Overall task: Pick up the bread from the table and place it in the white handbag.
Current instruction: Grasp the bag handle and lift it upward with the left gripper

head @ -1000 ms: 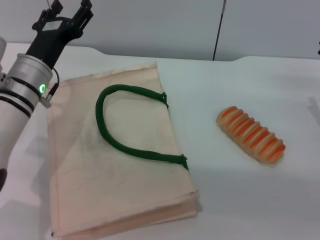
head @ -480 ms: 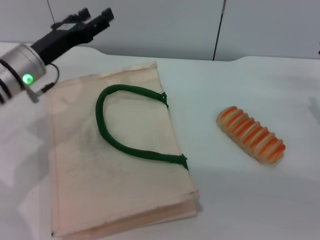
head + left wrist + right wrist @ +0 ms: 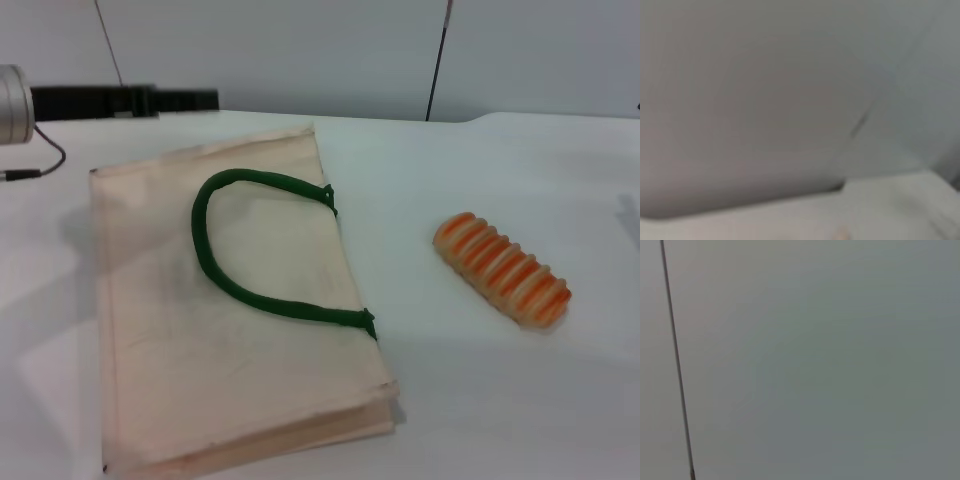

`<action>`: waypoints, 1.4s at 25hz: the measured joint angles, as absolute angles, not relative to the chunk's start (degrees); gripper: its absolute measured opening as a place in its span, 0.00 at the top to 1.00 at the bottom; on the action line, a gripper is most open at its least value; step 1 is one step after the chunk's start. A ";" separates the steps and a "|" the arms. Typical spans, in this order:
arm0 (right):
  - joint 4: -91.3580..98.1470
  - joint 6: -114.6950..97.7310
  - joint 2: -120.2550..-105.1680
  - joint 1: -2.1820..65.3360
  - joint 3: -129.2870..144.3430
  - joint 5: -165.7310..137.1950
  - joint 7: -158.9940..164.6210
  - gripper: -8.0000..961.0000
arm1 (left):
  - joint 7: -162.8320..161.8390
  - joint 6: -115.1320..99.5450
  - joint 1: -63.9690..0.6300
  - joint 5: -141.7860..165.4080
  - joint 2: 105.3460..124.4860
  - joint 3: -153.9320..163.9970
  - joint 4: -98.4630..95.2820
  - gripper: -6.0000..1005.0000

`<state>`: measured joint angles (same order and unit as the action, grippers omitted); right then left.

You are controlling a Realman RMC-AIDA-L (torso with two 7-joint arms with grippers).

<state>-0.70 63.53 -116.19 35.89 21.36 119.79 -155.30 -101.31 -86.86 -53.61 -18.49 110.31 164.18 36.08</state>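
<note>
The bread [image 3: 502, 269], a tan loaf with orange crosswise stripes, lies on the white table [image 3: 500, 400] at the right. The white handbag [image 3: 250, 400] lies flat at the left, its dark green handle [image 3: 197, 235] looped on top. My left gripper [image 3: 203, 100] points sideways over the table's far left edge, above the bag's far corner and far from the bread. It is blurred. The right gripper is out of view. Neither wrist view shows the bread or the bag.
A grey wall with a dark vertical seam [image 3: 436, 60] stands behind the table. A cable [image 3: 45, 160] hangs from my left wrist near the bag's far left corner. The right wrist view shows only the wall and a dark seam [image 3: 677, 370].
My left arm has swung away to the left, off the bag's left side, and its gripper has turned from pointing away to pointing sideways. The bread and bag have not moved.
</note>
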 joint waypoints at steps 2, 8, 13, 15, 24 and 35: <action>-0.70 63.53 -116.19 35.88 21.36 119.80 -155.30 0.10 | -102.75 -87.89 -54.67 -14.53 110.17 164.18 36.53 0.22; -0.70 63.53 -116.14 36.17 21.27 119.87 -155.30 0.10 | -105.23 -85.85 -55.51 -8.89 110.51 164.18 36.31 0.24; -0.70 63.53 -116.11 36.31 21.27 120.05 -155.28 0.10 | -106.56 -82.14 -55.77 -5.58 110.62 164.18 34.70 0.26; -0.70 63.54 -116.10 36.35 21.27 120.33 -155.28 0.10 | -106.65 -80.86 -56.17 -3.98 110.63 164.18 33.66 0.27; -0.70 63.55 -116.10 36.39 21.26 120.53 -155.24 0.11 | -107.35 -75.77 -57.29 0.34 110.85 164.18 29.77 0.31; -0.70 63.55 -116.10 36.42 21.26 120.51 -155.21 0.12 | -106.68 -70.75 -58.06 1.92 111.01 164.18 24.18 0.35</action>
<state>-0.70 63.55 -116.10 36.42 21.26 120.51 -155.21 -106.68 -70.75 -58.06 1.93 111.01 164.18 24.18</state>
